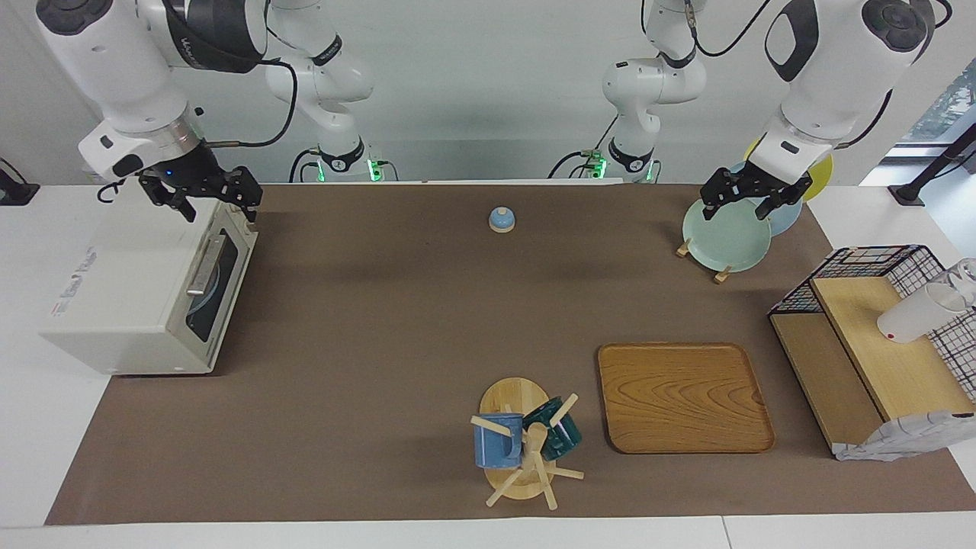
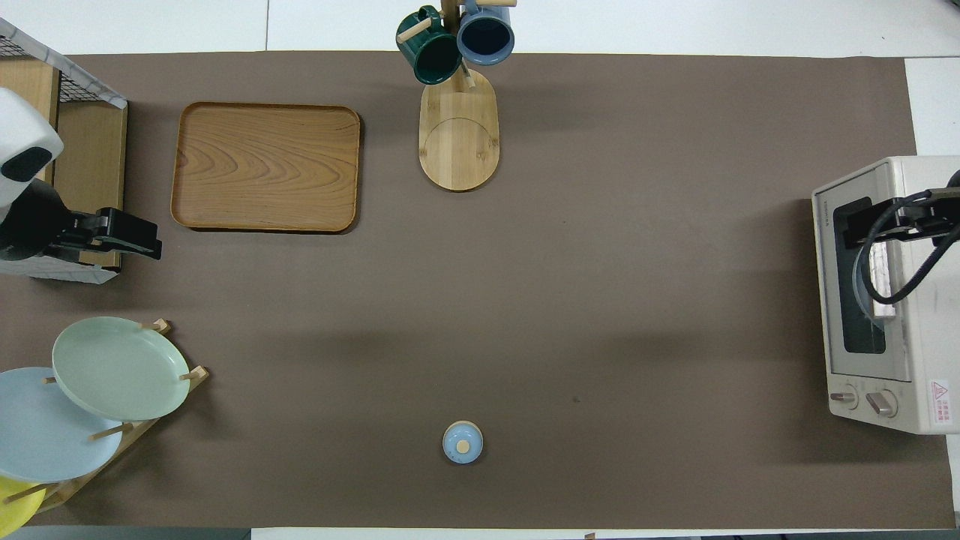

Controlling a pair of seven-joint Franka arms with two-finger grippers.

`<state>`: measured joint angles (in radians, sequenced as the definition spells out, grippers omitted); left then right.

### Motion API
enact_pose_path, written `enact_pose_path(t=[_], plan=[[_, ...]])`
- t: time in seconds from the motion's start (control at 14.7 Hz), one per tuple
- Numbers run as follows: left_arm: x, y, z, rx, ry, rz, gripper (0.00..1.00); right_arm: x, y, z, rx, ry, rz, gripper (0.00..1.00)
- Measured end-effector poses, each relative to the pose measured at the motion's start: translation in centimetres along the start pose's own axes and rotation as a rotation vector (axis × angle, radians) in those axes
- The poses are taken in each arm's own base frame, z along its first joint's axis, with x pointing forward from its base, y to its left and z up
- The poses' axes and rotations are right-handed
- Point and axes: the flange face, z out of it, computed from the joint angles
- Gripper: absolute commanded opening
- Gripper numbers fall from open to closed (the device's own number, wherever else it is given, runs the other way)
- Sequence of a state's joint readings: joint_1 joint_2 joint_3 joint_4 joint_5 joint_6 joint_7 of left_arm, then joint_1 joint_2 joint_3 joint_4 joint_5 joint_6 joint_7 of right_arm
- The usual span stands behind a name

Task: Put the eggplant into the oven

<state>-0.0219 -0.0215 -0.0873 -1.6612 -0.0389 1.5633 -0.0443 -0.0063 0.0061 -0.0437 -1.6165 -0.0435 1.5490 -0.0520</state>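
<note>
The off-white oven (image 1: 122, 305) (image 2: 922, 300) stands at the right arm's end of the table. Its dark glass door is shut, with the bar handle (image 1: 204, 267) across it. The eggplant is out of view; behind the glass only a pale bluish shape shows. My right gripper (image 1: 217, 207) (image 2: 877, 225) hangs open and empty over the oven's door edge. Over the plate rack at the left arm's end, my left gripper (image 1: 736, 212) (image 2: 142, 236) is also open and holds nothing.
A rack with a green plate (image 1: 724, 236), a blue one and a yellow one stands near the left arm. A wooden tray (image 1: 682, 396), a mug tree (image 1: 526, 442) with two mugs, a small blue lid (image 1: 502, 219) and a wire shelf (image 1: 869, 343) holding a white cup are also on the table.
</note>
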Motion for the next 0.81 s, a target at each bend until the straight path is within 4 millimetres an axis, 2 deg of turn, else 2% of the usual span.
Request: enact_pose_path(t=[0.81], plan=[[0.00,0.00,0.00,0.000,0.000,0.000,1.00,-0.31,-0.36,0.24,0.001,-0.030,-0.006,1.00]])
